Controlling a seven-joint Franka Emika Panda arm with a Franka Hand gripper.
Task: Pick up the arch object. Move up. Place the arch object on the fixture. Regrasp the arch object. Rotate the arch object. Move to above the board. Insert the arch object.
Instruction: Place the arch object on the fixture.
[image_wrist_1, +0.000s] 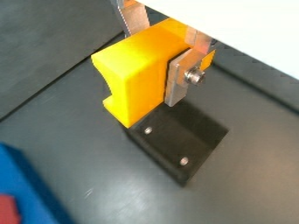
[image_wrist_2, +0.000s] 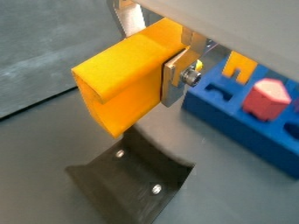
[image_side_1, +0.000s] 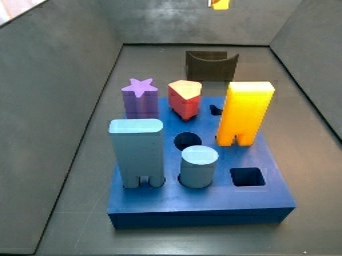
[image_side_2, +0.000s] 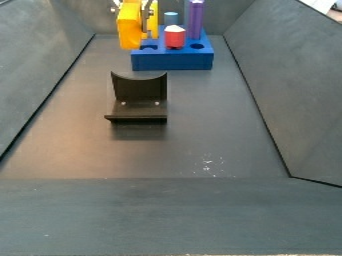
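Gripping the arch object (image_wrist_1: 138, 77), the hand (image_wrist_1: 163, 54) shows in both wrist views with its silver plate fingers (image_wrist_1: 181, 77) closed on opposite faces of the orange-yellow block; the block sits between the plates and juts out past them, clear of the floor. Wrist view, item: the fixture (image_wrist_1: 179, 138), dark, with two screw heads, lies on the grey floor under the held block, apart from it. Wrist view, item: arch object (image_wrist_2: 121, 80) between the fingers (image_wrist_2: 177, 77) of the hand (image_wrist_2: 163, 54); fixture (image_wrist_2: 132, 181) below it, its scooped top visible; the board (image_wrist_2: 239, 122), blue, stands to one side with a red piece (image_wrist_2: 267, 98) on it. Side view, item: board (image_side_1: 201, 198) in the foreground carrying several upright blocks; fixture (image_side_1: 210, 66) behind it on the open floor; only a scrap of orange at the upper edge, hand not distinguishable. Side view, item: fixture (image_side_2: 138, 98) mid-floor; board (image_side_2: 171, 57) beyond it; arch object (image_side_2: 130, 26) held aloft above the floor, hand (image_side_2: 135, 10) around it.
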